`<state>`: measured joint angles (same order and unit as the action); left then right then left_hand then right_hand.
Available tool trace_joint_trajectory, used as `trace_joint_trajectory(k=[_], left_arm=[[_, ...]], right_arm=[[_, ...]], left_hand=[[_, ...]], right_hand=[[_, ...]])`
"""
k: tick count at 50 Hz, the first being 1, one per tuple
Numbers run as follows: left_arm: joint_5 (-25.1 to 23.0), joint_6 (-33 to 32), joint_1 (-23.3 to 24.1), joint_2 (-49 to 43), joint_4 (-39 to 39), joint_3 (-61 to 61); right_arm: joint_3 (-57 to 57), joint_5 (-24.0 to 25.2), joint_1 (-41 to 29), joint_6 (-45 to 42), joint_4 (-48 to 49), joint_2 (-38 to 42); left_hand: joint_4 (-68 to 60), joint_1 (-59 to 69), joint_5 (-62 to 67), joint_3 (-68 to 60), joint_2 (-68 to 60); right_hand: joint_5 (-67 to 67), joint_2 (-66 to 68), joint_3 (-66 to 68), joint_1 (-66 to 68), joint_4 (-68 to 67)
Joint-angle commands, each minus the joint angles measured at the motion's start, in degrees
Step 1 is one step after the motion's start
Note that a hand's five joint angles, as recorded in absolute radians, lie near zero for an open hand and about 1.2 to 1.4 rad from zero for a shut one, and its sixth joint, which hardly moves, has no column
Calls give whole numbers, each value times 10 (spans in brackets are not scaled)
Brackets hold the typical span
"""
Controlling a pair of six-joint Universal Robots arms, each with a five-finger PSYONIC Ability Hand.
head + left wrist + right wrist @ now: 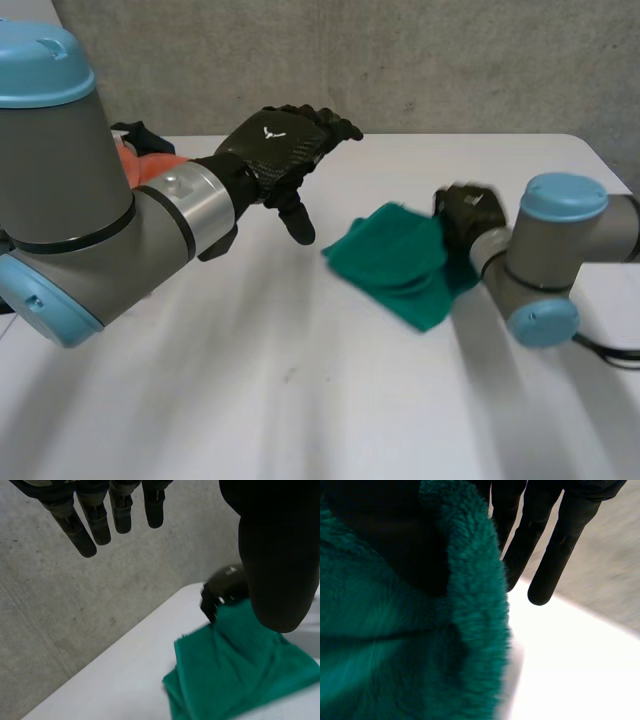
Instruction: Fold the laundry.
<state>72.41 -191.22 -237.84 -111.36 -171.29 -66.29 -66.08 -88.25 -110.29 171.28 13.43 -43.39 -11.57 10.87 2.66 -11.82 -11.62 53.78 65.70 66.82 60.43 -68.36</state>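
Text: none readable | mark: white emblem (270, 131) (wordless) on left hand (280, 155) back

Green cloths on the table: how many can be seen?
1. The green cloth lies on the white table, at the right hand. An orange thing behind the left arm may be more laundry; I cannot tell.
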Motion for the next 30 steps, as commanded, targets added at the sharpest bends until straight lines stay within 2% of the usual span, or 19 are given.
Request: trace_joint_trajectory(k=[1, 7, 10, 21, 27, 28, 29, 30], left_arm=[[2, 7, -1, 0, -11, 8], [2, 8, 3, -3, -10, 20], [3, 8, 4, -4, -10, 20], [4, 8, 9, -11, -8, 20], [4, 8, 12, -11, -5, 19], [4, 8, 13, -11, -5, 18], [4, 7, 14, -11, -5, 17], [5, 8, 14, -11, -5, 15]], right_arm=[[208, -60, 69, -3, 20, 114], [499, -97, 133, -7, -97, 269], [581, -100, 160, -9, -115, 317], [562, -85, 249, -15, -97, 333], [553, -69, 264, -16, -105, 334], [552, -71, 265, -16, -108, 332], [550, -74, 265, -16, -113, 329], [549, -76, 265, -17, -115, 328]], left_hand=[[16, -9, -27, 18, 16], [16, -9, -27, 18, 16], [16, -9, -27, 18, 16], [16, -9, -27, 18, 16], [16, -9, -27, 18, 16], [16, -9, -27, 18, 16], [16, -9, -27, 18, 16], [16, -9, -27, 18, 16]], right_hand=[[162, 143, 132, 196, -116], [162, 143, 132, 196, -116], [162, 143, 132, 196, -116], [162, 143, 132, 196, -116], [162, 143, 132, 196, -116], [32, 13, 2, 66, 14], [-490, -510, -521, -457, 536], [-538, -557, -568, -504, 584]])
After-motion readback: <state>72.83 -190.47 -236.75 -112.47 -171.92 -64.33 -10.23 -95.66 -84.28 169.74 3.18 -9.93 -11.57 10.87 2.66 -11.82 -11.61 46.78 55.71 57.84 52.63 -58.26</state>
